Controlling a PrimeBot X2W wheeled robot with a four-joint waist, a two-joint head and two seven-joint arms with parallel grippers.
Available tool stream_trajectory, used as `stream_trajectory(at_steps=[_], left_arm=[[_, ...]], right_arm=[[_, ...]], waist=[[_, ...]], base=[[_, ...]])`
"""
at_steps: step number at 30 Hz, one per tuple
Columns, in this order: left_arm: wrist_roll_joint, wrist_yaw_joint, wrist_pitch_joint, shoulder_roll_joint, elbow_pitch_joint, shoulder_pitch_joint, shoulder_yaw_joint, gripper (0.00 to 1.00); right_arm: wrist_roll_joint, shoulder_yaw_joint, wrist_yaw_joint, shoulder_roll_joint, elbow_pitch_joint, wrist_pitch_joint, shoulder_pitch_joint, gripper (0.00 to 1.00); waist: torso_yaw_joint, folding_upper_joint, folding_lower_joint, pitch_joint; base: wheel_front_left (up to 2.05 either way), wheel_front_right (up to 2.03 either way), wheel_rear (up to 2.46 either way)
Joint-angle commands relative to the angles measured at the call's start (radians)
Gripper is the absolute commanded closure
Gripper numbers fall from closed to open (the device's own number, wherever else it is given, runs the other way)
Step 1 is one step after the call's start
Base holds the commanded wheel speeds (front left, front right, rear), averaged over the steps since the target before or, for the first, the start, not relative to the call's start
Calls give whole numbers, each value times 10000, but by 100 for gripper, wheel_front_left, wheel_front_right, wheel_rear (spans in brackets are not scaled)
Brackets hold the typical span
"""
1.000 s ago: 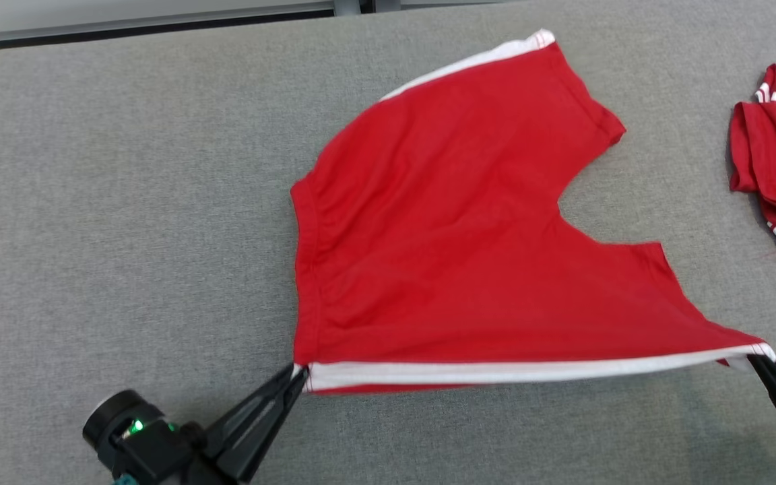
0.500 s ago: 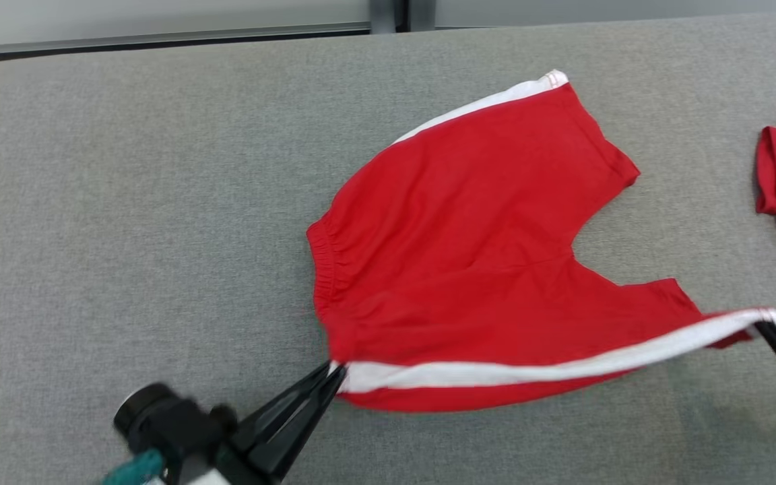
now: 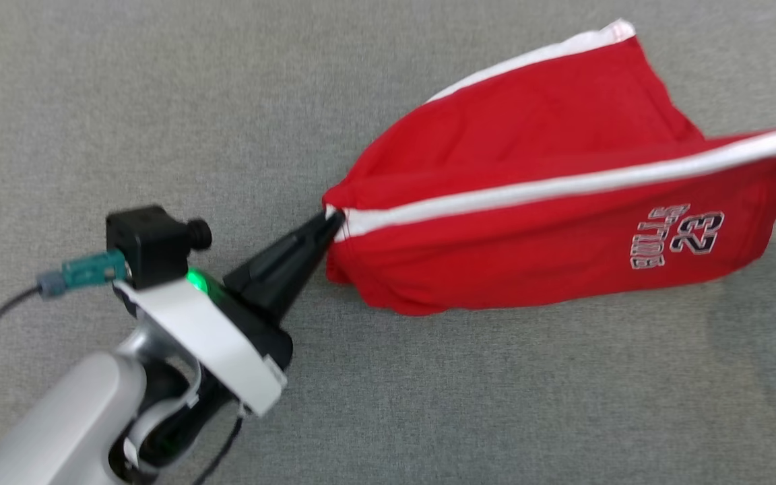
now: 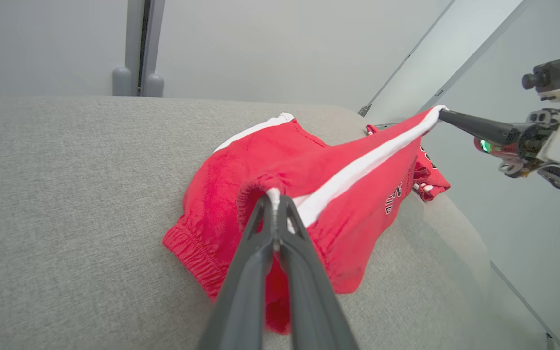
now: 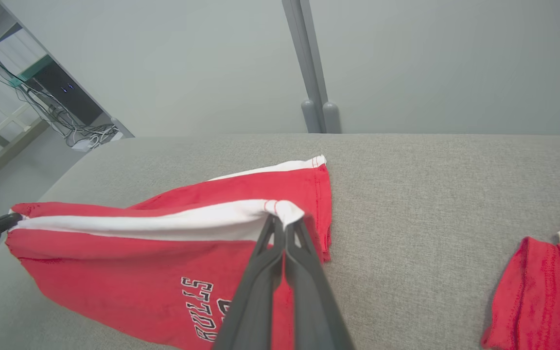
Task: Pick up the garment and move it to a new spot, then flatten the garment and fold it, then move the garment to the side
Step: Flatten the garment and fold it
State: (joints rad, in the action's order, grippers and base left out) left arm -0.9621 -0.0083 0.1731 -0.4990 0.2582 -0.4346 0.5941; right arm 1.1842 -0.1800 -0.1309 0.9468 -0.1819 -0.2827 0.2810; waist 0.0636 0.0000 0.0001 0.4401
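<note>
1. The left gripper [image 3: 333, 221] has its fingers pressed together, pinching the waistband end of the white side stripe [image 3: 563, 180].
2. The right gripper [image 5: 280, 219] is clamped the same way on the stripe's hem end.
3. Between them the red Bulls shorts [image 3: 529, 263] stretch taut along the stripe. That edge is lifted, and the far leg trails on the grey fabric tabletop [image 3: 125, 101].
4. I judge the shorts to be light, limp jersey that sags and swings. The seamed corners and elastic waistband should hold best.
5. A second red garment [image 5: 542, 291] lies well apart.
</note>
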Motion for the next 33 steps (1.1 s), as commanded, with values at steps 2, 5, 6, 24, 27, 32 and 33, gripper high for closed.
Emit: stream_trajectory(at_steps=[2,5,6,24,27,32,33], left_arm=[[-231,254,148,178,-244,-452,-220,100],[-938,648,609,587,-563,-840,-434,100],[-938,648,609,587,-563,-840,-434,100],[-1171,1243,1079,1387,-1974,-2661,-650,100],[-1128,1171,894,1570,-2195,-2801,-612,57],[-955,963,428,1776,-2532,-2768,-607,0],[-820,943,202,1798,-2565,-2743,-600,0]], right_arm=[[45,-361,6,159,240,-316,968,100],[47,-916,6,244,604,-726,2154,100],[47,-916,6,244,604,-726,2154,100],[-101,-3940,6,-59,3159,-1314,7129,92],[-179,-4310,6,-208,3385,-879,7553,0],[-119,-4778,6,-380,3737,389,7742,0],[-92,-4841,6,-318,3785,707,7647,0]], waist=[[148,0,-1,611],[287,0,-1,1036],[287,0,-1,1036],[879,0,-1,2213],[879,0,-1,2240],[793,0,-1,2033],[781,0,-1,1946]], base=[[0,0,0],[0,0,0],[0,0,0],[0,0,0],[0,0,0],[0,0,0],[0,0,0]])
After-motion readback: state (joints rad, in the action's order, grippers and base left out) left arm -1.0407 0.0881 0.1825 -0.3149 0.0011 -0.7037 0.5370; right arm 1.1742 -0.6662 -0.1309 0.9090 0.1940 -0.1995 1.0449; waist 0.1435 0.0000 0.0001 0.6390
